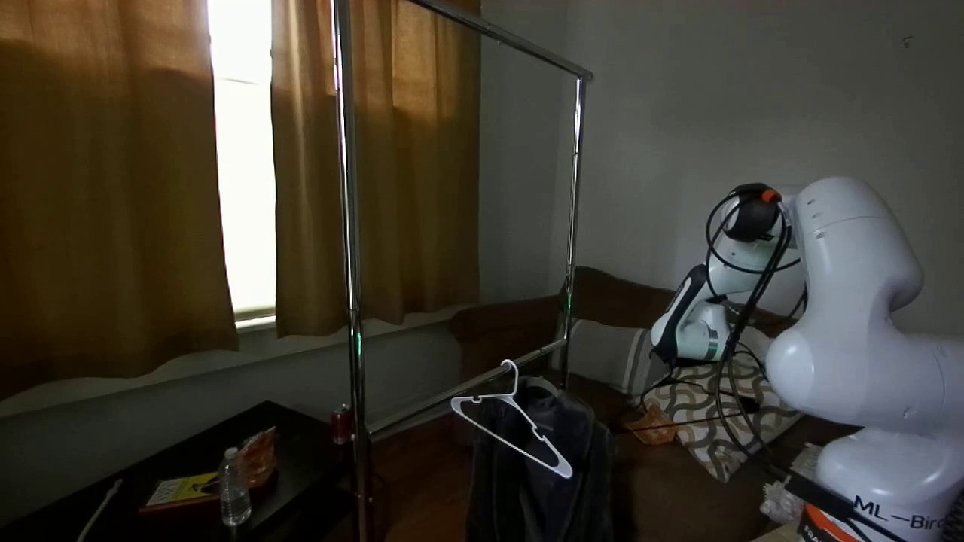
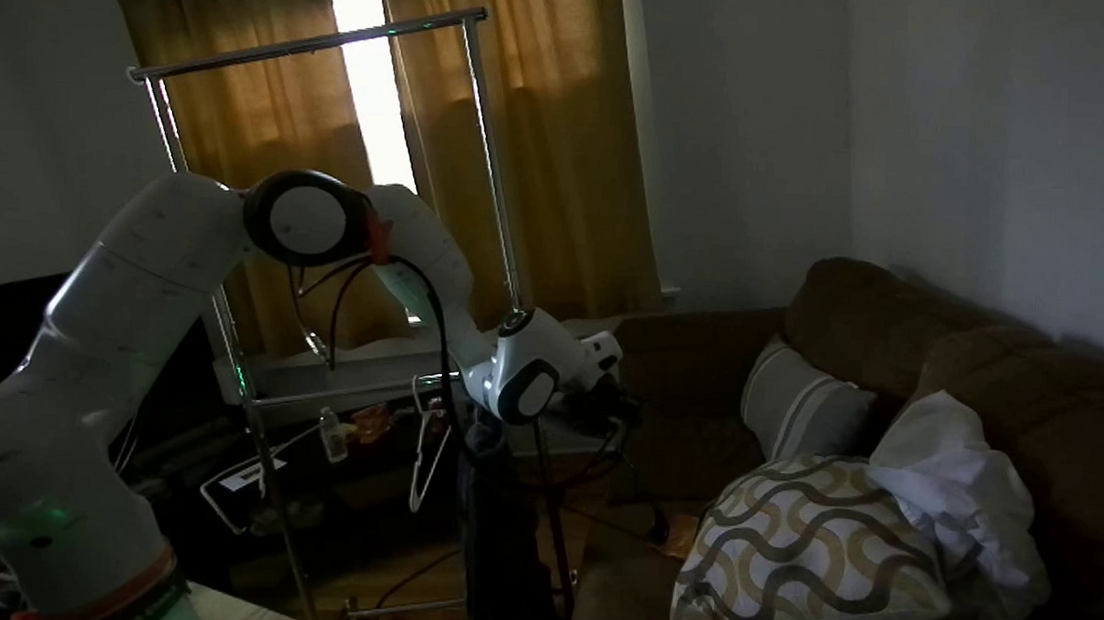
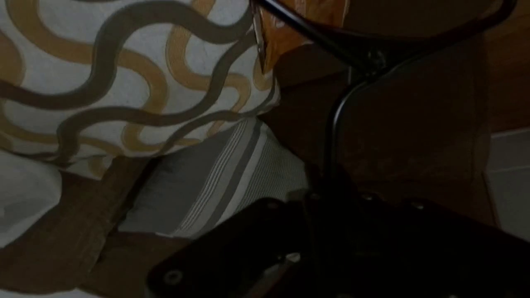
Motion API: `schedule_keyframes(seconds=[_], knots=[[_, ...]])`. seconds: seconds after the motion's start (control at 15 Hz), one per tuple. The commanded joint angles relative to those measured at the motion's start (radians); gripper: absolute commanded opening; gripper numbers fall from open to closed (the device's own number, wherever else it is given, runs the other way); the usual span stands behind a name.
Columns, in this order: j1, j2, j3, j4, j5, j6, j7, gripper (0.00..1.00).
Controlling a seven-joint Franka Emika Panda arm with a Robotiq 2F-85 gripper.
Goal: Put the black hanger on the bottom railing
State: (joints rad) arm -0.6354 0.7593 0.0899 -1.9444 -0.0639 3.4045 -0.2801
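The black hanger (image 3: pixel 333 128) shows in the wrist view, its hook end between the fingertips and its body reaching up and away. My gripper (image 3: pixel 331 186) is shut on it; the fingers are very dark. In an exterior view the gripper (image 2: pixel 618 408) is over the couch, to the right of the rack, and the hanger below it is too dark to make out clearly. The bottom railing (image 1: pixel 422 406) is the rack's thin lower crossbar, also seen in an exterior view (image 2: pixel 343 392). The hanger is apart from the railing.
A white hanger (image 1: pixel 512 443) and a dark jacket (image 1: pixel 542 467) hang on the bottom railing. The rack's top bar (image 1: pixel 512 44) and posts (image 1: pixel 350 226) stand around it. A patterned pillow (image 2: pixel 812 545) and striped pillow (image 2: pixel 795 395) lie on the couch. A dark table (image 1: pixel 301 433) holds a bottle (image 1: pixel 234 493).
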Motion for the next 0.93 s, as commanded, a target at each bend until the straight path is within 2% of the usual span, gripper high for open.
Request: schedule_keyframes(seconds=[0.0,0.2,0.33,0.4,0.53,0.87], knots=[[0.113,-0.132,-0.111,-0.176,-0.035,0.15,0.064,0.02],[0.237,-0.2,-0.22,-0.283,-0.002,0.274,0.065,0.02],[0.297,-0.248,-0.261,-0.35,0.018,0.341,0.066,0.02],[0.311,-0.264,-0.267,-0.37,0.013,0.362,0.072,0.02],[0.386,-0.301,-0.297,-0.424,0.078,0.405,0.062,0.02],[0.509,-0.38,-0.298,-0.524,0.22,0.475,0.062,0.02]])
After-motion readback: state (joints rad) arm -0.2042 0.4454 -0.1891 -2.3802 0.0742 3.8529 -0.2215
